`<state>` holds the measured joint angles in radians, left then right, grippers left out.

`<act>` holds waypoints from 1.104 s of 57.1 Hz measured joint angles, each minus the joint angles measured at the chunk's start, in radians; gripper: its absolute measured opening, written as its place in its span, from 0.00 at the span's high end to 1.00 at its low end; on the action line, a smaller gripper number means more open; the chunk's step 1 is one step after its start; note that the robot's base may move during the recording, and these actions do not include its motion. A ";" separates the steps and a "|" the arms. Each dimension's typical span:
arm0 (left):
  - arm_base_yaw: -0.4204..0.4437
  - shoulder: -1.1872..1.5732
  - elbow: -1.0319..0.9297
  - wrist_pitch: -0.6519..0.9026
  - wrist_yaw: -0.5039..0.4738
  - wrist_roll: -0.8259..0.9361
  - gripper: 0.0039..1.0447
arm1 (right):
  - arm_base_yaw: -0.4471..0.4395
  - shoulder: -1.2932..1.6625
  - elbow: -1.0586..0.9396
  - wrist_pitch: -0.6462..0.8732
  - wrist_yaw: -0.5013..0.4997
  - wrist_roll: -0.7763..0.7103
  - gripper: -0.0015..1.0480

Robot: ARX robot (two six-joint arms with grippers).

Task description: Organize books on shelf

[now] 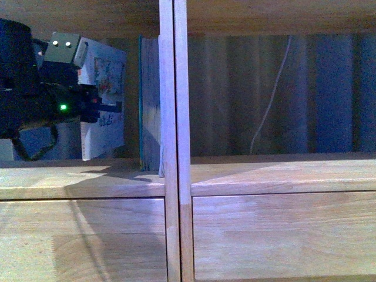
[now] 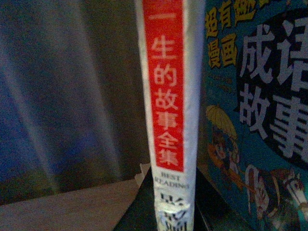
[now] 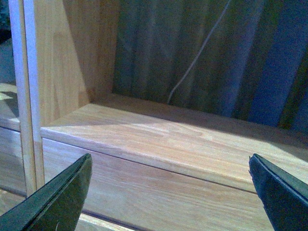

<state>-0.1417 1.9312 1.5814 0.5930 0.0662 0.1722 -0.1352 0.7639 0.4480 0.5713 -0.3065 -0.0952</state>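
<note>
In the front view my left gripper (image 1: 108, 107) is shut on the thin softcover book (image 1: 106, 97) and holds it upright inside the left cubby of the light-wood shelf (image 1: 82, 179). The taller teal book (image 1: 150, 106) stands against the double centre divider (image 1: 174, 141), a small gap to the right of the softcover. In the left wrist view the softcover's white spine with red top (image 2: 168, 96) fills the middle, the teal cover (image 2: 260, 120) beside it. My right gripper (image 3: 168, 192) is open and empty, in front of the right cubby's board (image 3: 159, 134).
A white cable (image 1: 270, 100) hangs before the striped curtain (image 1: 329, 94) behind the right cubby. Plain drawer fronts (image 1: 282, 235) lie below both cubbies. The shelf's upper board (image 1: 264, 14) runs overhead.
</note>
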 joint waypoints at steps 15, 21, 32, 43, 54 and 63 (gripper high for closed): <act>-0.058 0.064 0.060 -0.039 -0.082 0.053 0.94 | 0.000 0.000 0.000 0.000 0.000 0.000 0.07; -0.070 0.084 0.060 -0.040 -0.095 0.062 0.94 | 0.000 0.000 0.000 0.000 0.000 0.000 0.07; -0.079 0.082 0.055 -0.050 -0.109 0.062 0.82 | 0.000 0.000 0.000 0.000 0.000 0.000 0.07; -0.079 0.021 -0.051 0.001 -0.110 0.053 0.53 | 0.000 0.000 0.000 0.000 0.000 0.000 0.07; -0.065 -0.136 -0.209 0.032 -0.160 0.041 0.25 | 0.000 0.000 0.000 0.000 0.000 0.000 0.07; -0.025 -0.312 -0.377 0.084 -0.114 -0.011 0.05 | 0.000 0.000 0.000 0.000 0.000 0.000 0.07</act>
<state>-0.1669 1.6196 1.2041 0.6765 -0.0479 0.1608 -0.1352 0.7639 0.4480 0.5713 -0.3065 -0.0952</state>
